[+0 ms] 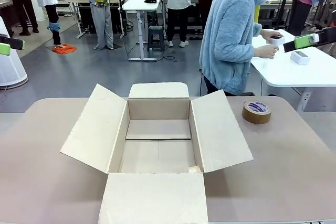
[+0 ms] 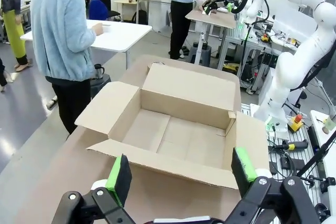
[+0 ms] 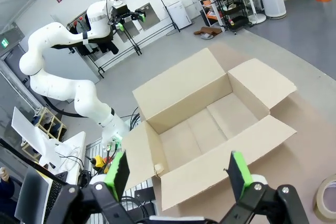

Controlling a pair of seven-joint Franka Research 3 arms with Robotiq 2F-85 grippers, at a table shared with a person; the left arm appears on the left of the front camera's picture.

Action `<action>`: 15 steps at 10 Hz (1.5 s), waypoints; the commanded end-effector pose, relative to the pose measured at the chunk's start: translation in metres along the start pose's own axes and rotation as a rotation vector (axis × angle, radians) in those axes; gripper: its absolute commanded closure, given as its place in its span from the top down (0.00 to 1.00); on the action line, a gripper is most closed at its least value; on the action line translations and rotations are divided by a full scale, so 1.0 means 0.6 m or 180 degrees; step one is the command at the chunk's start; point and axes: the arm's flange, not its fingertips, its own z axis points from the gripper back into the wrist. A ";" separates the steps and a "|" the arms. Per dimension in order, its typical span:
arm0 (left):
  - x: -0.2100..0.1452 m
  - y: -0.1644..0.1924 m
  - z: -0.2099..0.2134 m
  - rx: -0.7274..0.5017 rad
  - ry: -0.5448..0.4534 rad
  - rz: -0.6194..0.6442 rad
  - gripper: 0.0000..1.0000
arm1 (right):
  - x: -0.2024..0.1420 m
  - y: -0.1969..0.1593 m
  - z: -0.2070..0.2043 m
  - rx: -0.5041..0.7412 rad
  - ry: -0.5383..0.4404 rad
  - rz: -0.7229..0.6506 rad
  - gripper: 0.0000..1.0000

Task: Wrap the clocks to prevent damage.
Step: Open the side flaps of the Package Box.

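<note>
We see our left gripper [image 2: 181,167] and right gripper [image 3: 177,174] both spread wide and empty, looking down on the open box [image 1: 158,109] with a tape roll [image 1: 256,112] beside it, and the clocks are at the white side table.

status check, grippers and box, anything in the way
Left gripper open, right gripper open, both raised. Cardboard box open, nothing inside. Tape roll right of it; person turned to white side table.

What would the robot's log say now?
left gripper: open | right gripper: open | cardboard box: flaps open | tape roll: right of box | person: at far table
</note>
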 end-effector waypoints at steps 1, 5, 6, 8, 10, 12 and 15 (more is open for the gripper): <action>0.020 -0.006 -0.013 0.0173 0.0368 0.0031 1.00 | 0.024 0.014 -0.016 -0.0176 0.0257 -0.0249 1.00; 0.095 -0.048 -0.068 0.0569 0.0979 -0.0151 1.00 | 0.101 0.070 -0.104 -0.0339 0.0973 -0.0116 1.00; 0.071 -0.028 -0.052 0.0380 0.0807 -0.0219 1.00 | 0.073 0.056 -0.069 -0.0283 0.0718 -0.0075 1.00; 0.071 -0.028 -0.052 0.0380 0.0807 -0.0219 1.00 | 0.073 0.056 -0.069 -0.0283 0.0718 -0.0075 1.00; 0.085 -0.047 -0.061 0.0434 0.0888 -0.0252 0.41 | 0.087 0.077 -0.090 -0.0323 0.0928 -0.0073 0.40; 0.084 -0.050 -0.061 0.0414 0.0901 -0.0255 0.00 | 0.082 0.080 -0.090 -0.0362 0.0912 -0.0099 0.00; 0.083 -0.049 -0.064 0.0442 0.0949 -0.0209 0.00 | 0.078 0.078 -0.086 -0.0416 0.0959 -0.0171 0.16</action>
